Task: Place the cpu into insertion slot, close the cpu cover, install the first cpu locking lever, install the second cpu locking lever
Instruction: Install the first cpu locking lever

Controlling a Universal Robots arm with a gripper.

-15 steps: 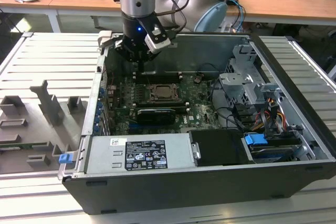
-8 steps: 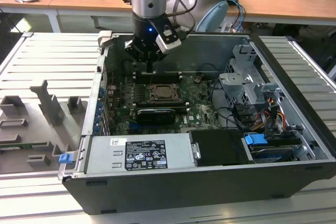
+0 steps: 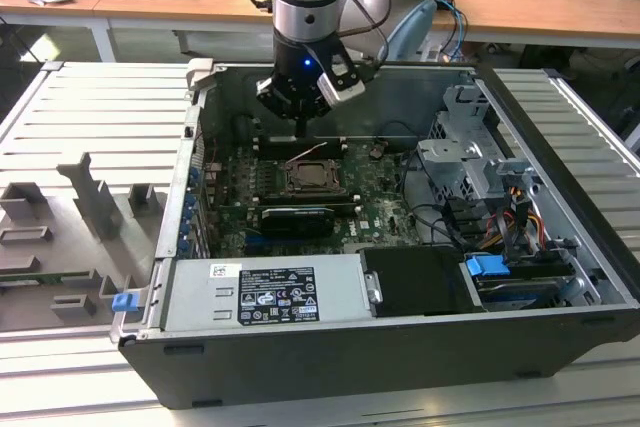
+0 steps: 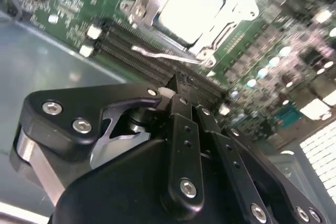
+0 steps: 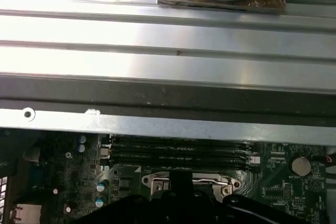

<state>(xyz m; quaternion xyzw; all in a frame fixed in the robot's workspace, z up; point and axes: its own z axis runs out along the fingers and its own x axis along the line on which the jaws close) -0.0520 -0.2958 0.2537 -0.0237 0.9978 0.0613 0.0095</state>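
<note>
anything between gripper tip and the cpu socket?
In the second wrist view, memory slots and a thin metal lever lie between the gripper and the insertion slot.

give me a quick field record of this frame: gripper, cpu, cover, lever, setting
gripper: gripper hangs inside the open computer case, just behind the insertion slot in the exterior view
cpu: cpu lies in the slot, pale face up, in the second wrist view
cover: cpu cover frames the chip; whether it is fully pressed down I cannot tell
lever: thin metal lever sticks out beside the socket, apparently unlatched
board: green circuit board with memory slots beside the socket
</note>
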